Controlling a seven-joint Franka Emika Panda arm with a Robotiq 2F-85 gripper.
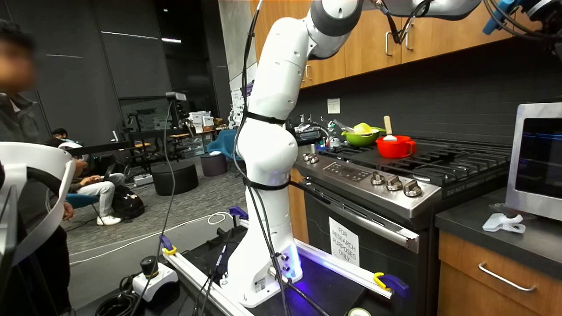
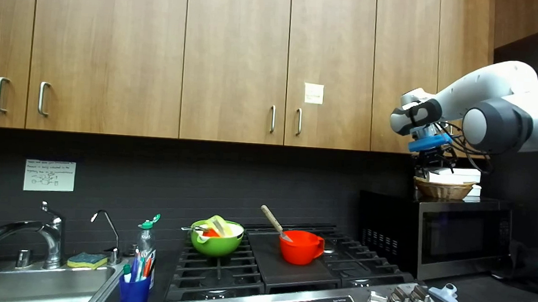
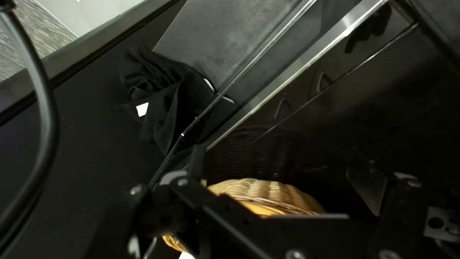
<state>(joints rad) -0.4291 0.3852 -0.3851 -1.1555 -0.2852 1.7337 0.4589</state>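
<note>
My gripper (image 2: 423,167) points down above the left end of a wicker basket (image 2: 444,189), which stands on top of the microwave (image 2: 461,240). In the wrist view the fingers (image 3: 287,180) stand wide apart, with nothing seen held between them. The woven side of the basket (image 3: 258,190) shows behind the dark gripper linkage, which hides most of it. White boxes (image 2: 459,175) show at and behind the basket. I cannot tell whether a finger touches the basket. In an exterior view only part of the gripper mount (image 1: 542,22) shows at the upper right edge.
Wooden cabinets (image 2: 332,56) hang above the stove. A red pot (image 2: 301,248) with a spatula and a green bowl (image 2: 217,244) stand on the stove. A white clip (image 2: 444,294) lies on the counter. Black cloth (image 3: 165,97) lies beside the microwave.
</note>
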